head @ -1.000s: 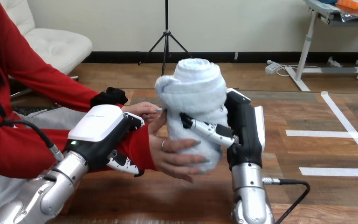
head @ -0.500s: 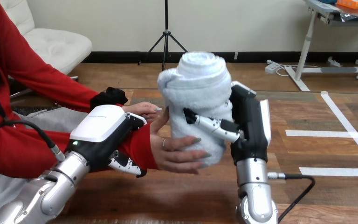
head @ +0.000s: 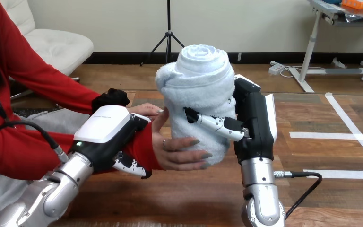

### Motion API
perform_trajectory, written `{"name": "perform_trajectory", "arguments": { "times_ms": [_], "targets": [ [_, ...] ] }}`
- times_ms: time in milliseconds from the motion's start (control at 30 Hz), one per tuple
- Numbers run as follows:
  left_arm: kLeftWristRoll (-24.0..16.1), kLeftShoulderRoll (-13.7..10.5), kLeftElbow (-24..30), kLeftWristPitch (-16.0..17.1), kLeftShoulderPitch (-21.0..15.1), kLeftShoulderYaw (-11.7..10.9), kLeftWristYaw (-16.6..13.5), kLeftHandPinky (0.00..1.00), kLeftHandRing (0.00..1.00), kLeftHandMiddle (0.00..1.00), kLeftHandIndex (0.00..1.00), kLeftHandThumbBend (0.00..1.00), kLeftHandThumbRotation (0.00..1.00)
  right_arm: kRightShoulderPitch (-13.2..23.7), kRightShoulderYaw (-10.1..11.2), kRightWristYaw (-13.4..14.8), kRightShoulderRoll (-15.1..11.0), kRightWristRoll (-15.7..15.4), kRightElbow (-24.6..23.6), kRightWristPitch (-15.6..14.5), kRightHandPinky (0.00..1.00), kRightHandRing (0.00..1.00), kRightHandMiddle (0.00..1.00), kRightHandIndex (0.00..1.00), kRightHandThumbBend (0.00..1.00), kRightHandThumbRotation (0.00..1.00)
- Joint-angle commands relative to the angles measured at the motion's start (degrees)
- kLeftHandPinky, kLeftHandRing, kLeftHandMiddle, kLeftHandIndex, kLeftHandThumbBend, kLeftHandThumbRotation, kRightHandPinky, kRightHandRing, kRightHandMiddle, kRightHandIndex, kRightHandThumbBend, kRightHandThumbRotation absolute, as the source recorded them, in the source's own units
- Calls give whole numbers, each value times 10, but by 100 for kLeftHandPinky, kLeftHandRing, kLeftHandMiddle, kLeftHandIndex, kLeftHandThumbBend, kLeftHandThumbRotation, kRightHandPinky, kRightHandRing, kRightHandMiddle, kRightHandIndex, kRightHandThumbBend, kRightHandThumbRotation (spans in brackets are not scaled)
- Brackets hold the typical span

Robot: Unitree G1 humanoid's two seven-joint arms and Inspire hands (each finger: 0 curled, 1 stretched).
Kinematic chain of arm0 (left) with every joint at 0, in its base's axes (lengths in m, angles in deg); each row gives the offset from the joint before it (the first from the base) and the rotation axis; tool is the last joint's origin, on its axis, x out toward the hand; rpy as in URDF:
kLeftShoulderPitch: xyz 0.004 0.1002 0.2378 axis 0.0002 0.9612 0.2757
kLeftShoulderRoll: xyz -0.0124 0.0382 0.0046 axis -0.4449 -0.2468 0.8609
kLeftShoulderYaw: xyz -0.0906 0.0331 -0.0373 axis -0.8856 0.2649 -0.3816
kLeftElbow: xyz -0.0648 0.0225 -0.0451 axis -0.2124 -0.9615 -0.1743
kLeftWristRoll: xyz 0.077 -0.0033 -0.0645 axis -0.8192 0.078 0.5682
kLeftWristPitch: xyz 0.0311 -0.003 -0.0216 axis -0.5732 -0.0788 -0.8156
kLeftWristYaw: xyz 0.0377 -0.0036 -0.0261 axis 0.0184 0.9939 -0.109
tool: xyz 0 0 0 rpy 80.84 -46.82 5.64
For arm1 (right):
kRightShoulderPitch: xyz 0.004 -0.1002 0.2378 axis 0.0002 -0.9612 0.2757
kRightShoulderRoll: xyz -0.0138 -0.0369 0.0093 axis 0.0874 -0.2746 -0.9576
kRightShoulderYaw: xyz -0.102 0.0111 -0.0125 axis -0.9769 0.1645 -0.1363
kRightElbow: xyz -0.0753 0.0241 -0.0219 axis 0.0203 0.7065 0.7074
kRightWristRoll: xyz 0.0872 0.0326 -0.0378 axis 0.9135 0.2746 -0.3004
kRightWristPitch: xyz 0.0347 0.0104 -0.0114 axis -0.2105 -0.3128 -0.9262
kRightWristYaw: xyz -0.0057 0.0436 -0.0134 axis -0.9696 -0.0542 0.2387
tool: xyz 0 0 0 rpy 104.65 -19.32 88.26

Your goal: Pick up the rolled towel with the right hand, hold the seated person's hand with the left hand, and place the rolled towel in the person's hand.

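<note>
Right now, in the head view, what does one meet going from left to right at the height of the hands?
left hand → person's hand → rolled towel → right hand

One rolled towel (head: 198, 90), two robot hands (head: 106, 132) (head: 254, 127), two person's hands (head: 177, 152) (head: 145, 109).

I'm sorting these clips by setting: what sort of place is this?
Likely a robot test bench for care tasks: in a room with a wooden floor, the right hand grips a rolled towel while the left hand holds a seated person's wrist.
</note>
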Motion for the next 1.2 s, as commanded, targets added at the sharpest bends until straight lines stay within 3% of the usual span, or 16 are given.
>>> {"name": "perform_trajectory", "arguments": {
  "times_ms": [0,1167],
  "targets": [
    [13,17,6,1,-64,-16,-13,41,43,48,48,83,1,-16,-10,1,63,12,-41,-5,22,27,41,41,83,0],
    [10,17,7,0,-63,-17,-15,40,43,48,48,84,4,-6,-7,-12,56,42,-16,-22,23,28,41,41,83,0]
  ]
}}
